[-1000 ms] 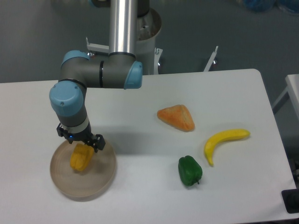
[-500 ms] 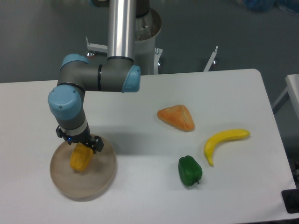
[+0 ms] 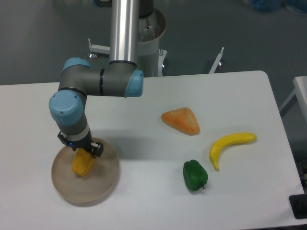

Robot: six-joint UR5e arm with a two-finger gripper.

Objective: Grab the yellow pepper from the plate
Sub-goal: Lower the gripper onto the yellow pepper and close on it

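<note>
The yellow pepper (image 3: 82, 164) lies on the back half of the round beige plate (image 3: 103, 184) at the table's front left. My gripper (image 3: 81, 149) points straight down over the pepper's far end, with its dark fingers (image 3: 97, 148) on either side of the pepper's top. The wrist hides the fingertips, so I cannot see whether they press on the pepper. The pepper still rests on the plate.
An orange triangular wedge (image 3: 182, 120) lies mid-table. A yellow banana (image 3: 230, 143) and a green pepper (image 3: 194, 175) lie to the right of the plate. The arm's metal column (image 3: 125, 33) rises behind the table's far edge.
The elbow and wrist have shifted slightly left, and the dark fingers look a little closer together over the pepper. The pepper has stayed in place on the plate.
</note>
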